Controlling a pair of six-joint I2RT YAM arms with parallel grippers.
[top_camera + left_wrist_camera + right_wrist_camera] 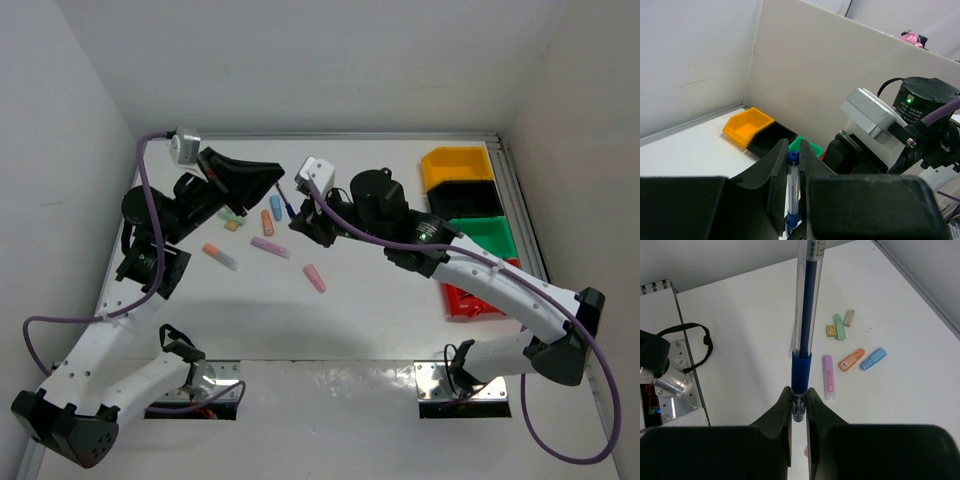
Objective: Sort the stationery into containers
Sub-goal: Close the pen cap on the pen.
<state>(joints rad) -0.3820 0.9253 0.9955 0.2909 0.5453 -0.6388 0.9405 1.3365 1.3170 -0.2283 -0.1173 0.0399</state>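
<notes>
1. The left arm rises from its near-left base along the left side, then bends right. The left end effector [277, 180] points toward the middle of the far tabletop [380, 310].
2. Its jaws stand narrow, clamped on the blue pen [792, 187] just below the capped end, as the left wrist view shows.
3. The right arm stretches from the near-right base diagonally toward the far left, its forearm crossing over the red bin [462, 302]. The right end effector [303, 222] meets the left one near the centre.
4. Its jaws are narrow too, pinching the same pen at its tip end, just under the dark blue grip sleeve.
5. The pen is held by both at once, raised above the tabletop.
6. Loose on the tabletop near them lie a green marker [232, 213], an orange marker [267, 222], a blue marker [276, 203], a lilac marker [270, 247] and a pink marker [314, 277].
7. Along the right edge, beyond the red bin, stand the green bin [487, 235], the black bin [465, 200] and the yellow bin [458, 167], the last being farthest.
</notes>
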